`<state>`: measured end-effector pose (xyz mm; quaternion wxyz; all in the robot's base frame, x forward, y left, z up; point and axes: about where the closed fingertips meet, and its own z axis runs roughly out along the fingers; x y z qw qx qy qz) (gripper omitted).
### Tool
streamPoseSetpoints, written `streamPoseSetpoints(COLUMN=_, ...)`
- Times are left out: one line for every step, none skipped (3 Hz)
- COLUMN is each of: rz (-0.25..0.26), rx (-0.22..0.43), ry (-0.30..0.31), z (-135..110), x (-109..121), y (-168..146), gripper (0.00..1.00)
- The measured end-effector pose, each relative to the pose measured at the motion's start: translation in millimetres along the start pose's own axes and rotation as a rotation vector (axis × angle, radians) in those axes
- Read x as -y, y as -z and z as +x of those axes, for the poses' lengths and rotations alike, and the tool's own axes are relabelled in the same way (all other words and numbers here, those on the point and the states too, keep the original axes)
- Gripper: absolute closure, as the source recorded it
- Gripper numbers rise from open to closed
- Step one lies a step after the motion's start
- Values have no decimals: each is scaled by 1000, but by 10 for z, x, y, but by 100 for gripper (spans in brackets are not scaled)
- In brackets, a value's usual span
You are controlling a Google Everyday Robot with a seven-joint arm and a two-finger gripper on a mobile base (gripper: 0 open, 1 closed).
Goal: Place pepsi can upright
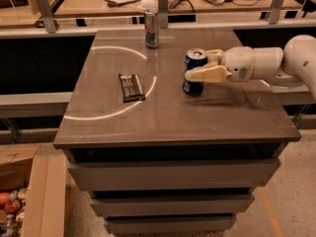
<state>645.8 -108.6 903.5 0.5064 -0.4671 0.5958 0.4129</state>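
The pepsi can (193,83) is short and dark blue with a silver top. It stands nearly upright on the right half of the grey table (163,127), its base on or just above the surface. My gripper (200,65) reaches in from the right on a white arm (276,63). Its cream fingers (208,74) are open on either side of the can's upper part.
A taller slim silver-and-blue can (151,28) stands at the table's back edge. A flat dark snack bar wrapper (131,87) lies left of centre. Metal rail posts (163,6) and a desk stand behind. A cardboard box (34,196) sits on the floor at lower left.
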Motion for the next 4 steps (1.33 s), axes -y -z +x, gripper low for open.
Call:
streamPoseSetpoints(rz=45, rx=-32, ry=1, z=33, x=-14, y=260, gripper=0)
streamPoseSetpoints(rz=119, rx=-85, ry=6, z=45, x=-41, y=654, gripper=0)
streamPoseSetpoints(rz=169, rx=-170, ry=-7, z=50, x=-38, y=880, gripper=0)
streamPoseSetpoints(rz=173, rx=-178, ry=-10, z=61, x=-34, y=895, gripper=0)
